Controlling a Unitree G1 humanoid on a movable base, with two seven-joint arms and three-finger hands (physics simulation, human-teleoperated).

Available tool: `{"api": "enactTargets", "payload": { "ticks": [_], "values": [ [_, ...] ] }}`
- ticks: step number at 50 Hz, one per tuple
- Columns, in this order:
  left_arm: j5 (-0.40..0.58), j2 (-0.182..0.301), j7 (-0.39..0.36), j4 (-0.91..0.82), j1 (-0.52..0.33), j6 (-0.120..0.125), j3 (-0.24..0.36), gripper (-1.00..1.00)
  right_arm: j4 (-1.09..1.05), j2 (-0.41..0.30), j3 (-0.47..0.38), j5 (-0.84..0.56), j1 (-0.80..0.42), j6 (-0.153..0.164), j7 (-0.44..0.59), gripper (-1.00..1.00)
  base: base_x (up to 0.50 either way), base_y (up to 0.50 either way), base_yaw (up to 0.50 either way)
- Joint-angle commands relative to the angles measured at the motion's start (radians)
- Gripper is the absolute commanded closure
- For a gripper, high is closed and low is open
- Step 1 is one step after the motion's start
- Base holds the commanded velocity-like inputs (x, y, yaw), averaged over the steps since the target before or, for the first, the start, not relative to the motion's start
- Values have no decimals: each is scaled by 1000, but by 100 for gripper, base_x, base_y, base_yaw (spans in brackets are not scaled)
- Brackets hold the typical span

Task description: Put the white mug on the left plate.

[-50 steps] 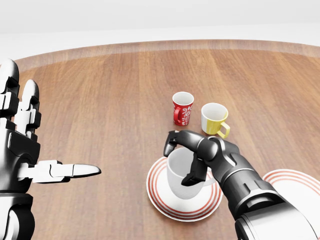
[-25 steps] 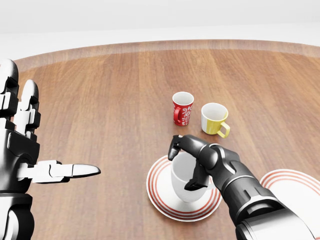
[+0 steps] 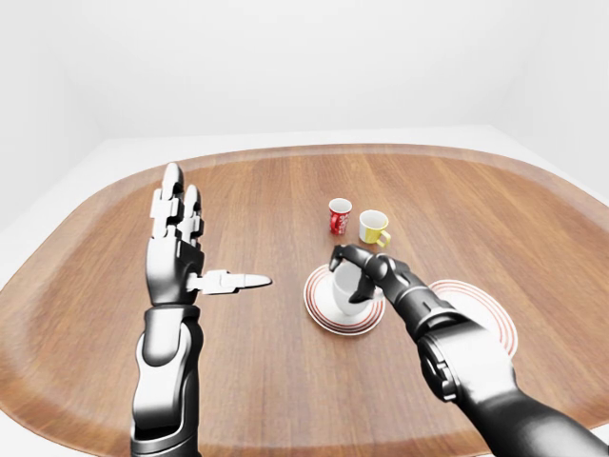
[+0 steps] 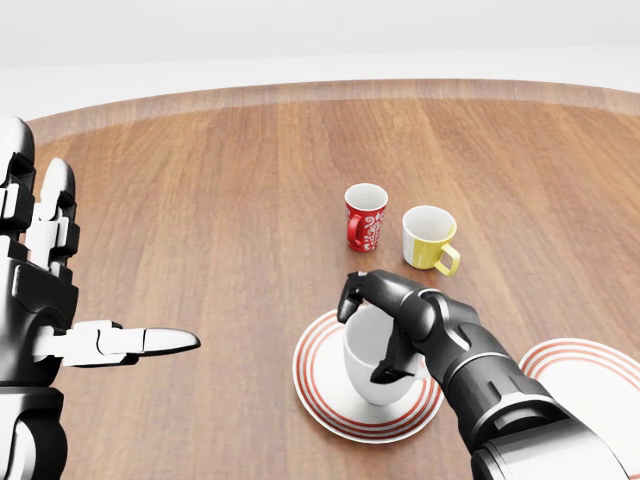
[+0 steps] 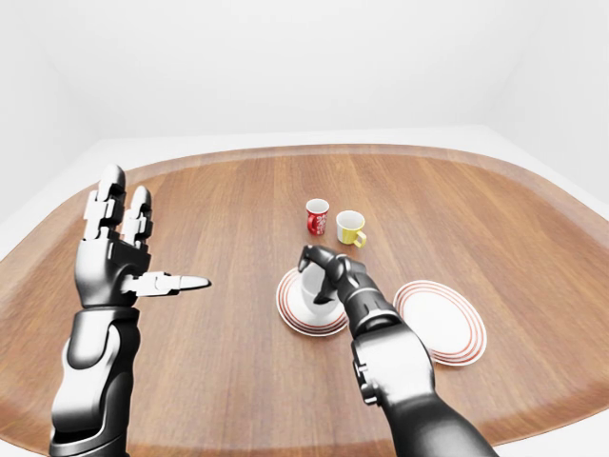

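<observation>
The white mug is down over the middle of the left plate, upright, and it looks seated on the plate's centre (though actual contact is hard to confirm from here). A second ago it hung a touch higher and further left in the head view; since half a second ago it has barely shifted, so the lowering seems finished. The right hand keeps its fingers wrapped round the mug's rim and side, gripping it, so release is what remains. The left hand stands raised at the head view's left edge, fingers spread and thumb out, holding nothing, unchanged. Above the plate in that view sit the red mug and yellow mug, near but apart; the right plate lies beside, bare. Nothing on the table blocks the hand's retreat.
</observation>
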Motion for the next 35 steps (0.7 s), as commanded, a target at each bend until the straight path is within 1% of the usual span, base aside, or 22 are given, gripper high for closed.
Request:
{"api": "enactTargets", "payload": {
  "ticks": [1,2,3,4,5,8,13,16,17,26,30,35],
  "values": [
    [-1,1,0,-1,-1,0,2,-100,-2,-2,-3,23,2,0,4,0,0,0,0],
    [-1,1,0,-1,-2,0,2,-100,-1,-2,-3,23,2,0,3,-2,0,0,0],
    [-1,1,0,-1,-1,0,2,-99,-2,-3,-5,25,3,0,5,-19,0,0,0],
    [-1,1,0,-1,0,0,1,-100,-1,-5,-3,23,6,0,8,-64,0,0,0],
    [0,1,0,-1,0,0,1,-99,-2,-6,-4,23,7,0,9,-99,0,0,0],
    [-1,1,0,2,-1,0,2,-100,-1,-10,-3,23,11,0,22,-100,0,0,0],
    [0,1,1,8,-1,0,2,-100,0,-20,16,-6,44,0,94,-100,0,0,0],
    [0,1,1,8,-1,0,1,-100,0,-21,19,-18,56,0,113,-100,0,0,0],
    [0,1,1,10,-2,0,2,-100,0,-22,21,-20,63,0,144,-100,0,0,0],
    [1,0,-2,19,3,0,1,-100,-2,-25,17,-25,65,0,163,-100,0,0,0],
    [2,-2,-4,15,7,0,-4,-100,-3,-30,8,-16,39,1,156,-100,0,0,0],
    [-12,-12,-6,7,18,0,-12,-100,-10,-58,-3,-2,-39,2,161,-100,0,0,0]
  ]
}}
